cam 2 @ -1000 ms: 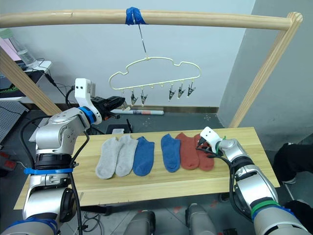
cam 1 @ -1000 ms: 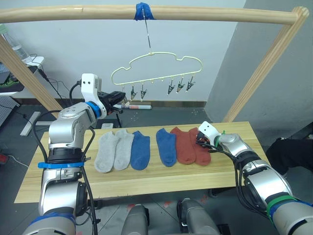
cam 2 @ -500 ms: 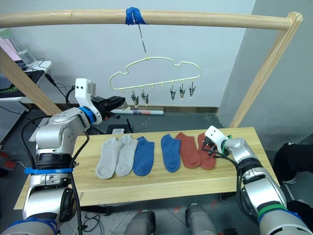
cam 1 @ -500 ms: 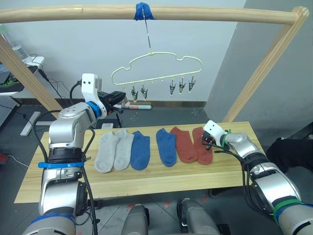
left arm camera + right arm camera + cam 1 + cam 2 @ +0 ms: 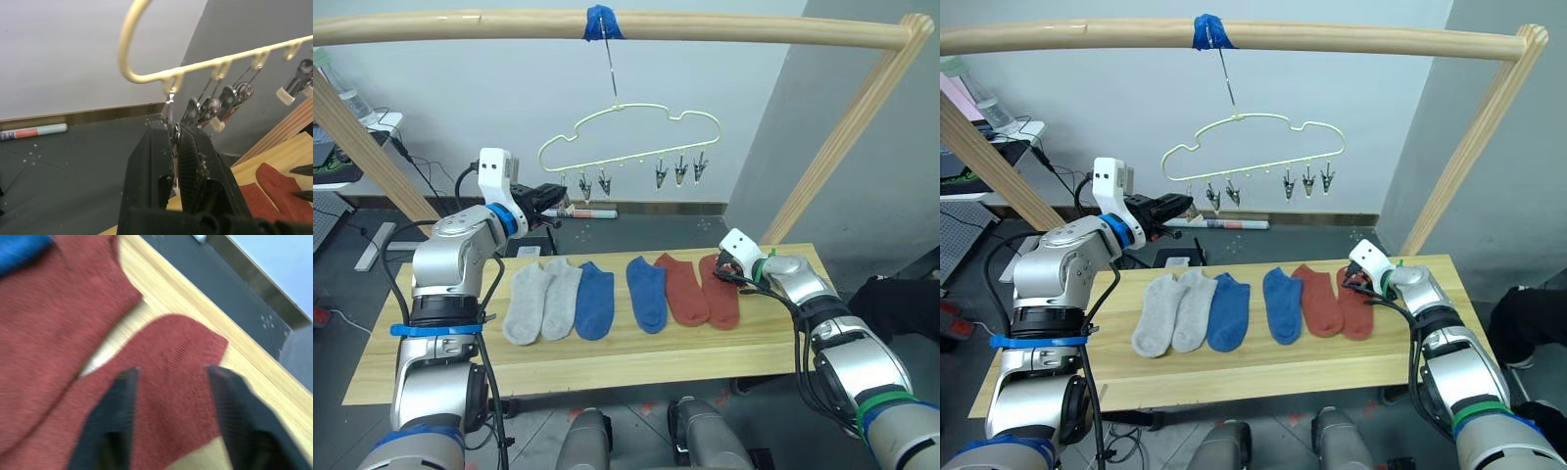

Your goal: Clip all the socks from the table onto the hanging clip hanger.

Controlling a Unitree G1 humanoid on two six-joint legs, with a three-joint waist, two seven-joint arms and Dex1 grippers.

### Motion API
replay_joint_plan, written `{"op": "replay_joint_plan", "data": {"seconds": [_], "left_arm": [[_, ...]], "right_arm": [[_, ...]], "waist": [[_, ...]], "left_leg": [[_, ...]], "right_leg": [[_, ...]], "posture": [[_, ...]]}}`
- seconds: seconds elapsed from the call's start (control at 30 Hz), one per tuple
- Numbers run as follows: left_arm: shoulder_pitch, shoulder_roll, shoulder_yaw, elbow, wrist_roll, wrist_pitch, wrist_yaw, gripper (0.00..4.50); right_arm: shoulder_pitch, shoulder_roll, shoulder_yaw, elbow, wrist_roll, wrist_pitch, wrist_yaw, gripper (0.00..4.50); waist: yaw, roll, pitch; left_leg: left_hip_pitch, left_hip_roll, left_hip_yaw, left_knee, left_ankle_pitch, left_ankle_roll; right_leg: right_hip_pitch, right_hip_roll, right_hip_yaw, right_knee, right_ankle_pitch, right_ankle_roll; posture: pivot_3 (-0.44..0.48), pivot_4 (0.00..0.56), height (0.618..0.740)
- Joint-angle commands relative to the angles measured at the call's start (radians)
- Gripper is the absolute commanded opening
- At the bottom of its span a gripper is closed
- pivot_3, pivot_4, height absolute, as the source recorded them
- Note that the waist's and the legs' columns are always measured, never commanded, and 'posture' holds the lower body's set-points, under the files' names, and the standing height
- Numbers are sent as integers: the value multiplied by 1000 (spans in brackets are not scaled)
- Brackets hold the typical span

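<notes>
Socks (image 5: 626,294) of soft knit lie flat in a row on the plank table (image 5: 607,357).
Right gripper (image 5: 168,418) partly open over the ribbed rust sock (image 5: 166,396); left gripper (image 5: 175,147) pinches a metal clip (image 5: 172,125) of the wavy wire clip hanger (image 5: 626,132).

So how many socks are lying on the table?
6, in a row on the light wooden table: two grey fabric socks at the robot's left, two blue socks in the middle, two rust red socks at the right.

Six socks (image 5: 646,293) on wooden table (image 5: 607,360)
</notes>
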Motion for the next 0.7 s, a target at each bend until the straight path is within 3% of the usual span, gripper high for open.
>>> {"op": "replay_joint_plan", "data": {"seconds": [0.03,0.1,0.13,0.63,0.7], "left_arm": [[-2,16,8,-38,-3,-9,-4,112],[0,17,8,-40,-3,-8,-4,112],[2,18,9,-44,-4,-5,-3,112],[33,20,18,-97,-16,38,7,112],[42,20,23,-108,-18,44,12,112]], "right_arm": [[-37,4,-5,53,-17,-24,-20,3753],[-45,7,-4,73,-21,-33,-28,4442],[-50,12,-4,84,-26,-40,-38,4481],[-68,68,-64,178,-2,62,-10,4481],[-64,64,-59,177,-10,64,-2,3858]], "waist": [[1,0,0],[1,0,0],[1,0,0],[7,0,4],[7,1,4]], "left_leg": [[0,0,0,0,0,0],[0,0,0,0,0,0],[0,0,0,0,0,0],[0,0,0,0,0,0],[1,0,0,0,0,0]], "right_leg": [[0,0,0,0,0,0],[0,0,0,0,0,0],[0,0,0,0,0,0],[0,0,0,1,0,0],[0,0,0,1,0,0]], "posture": [[44,194,740],[45,195,740],[47,196,740],[76,224,740],[79,225,740]]}}
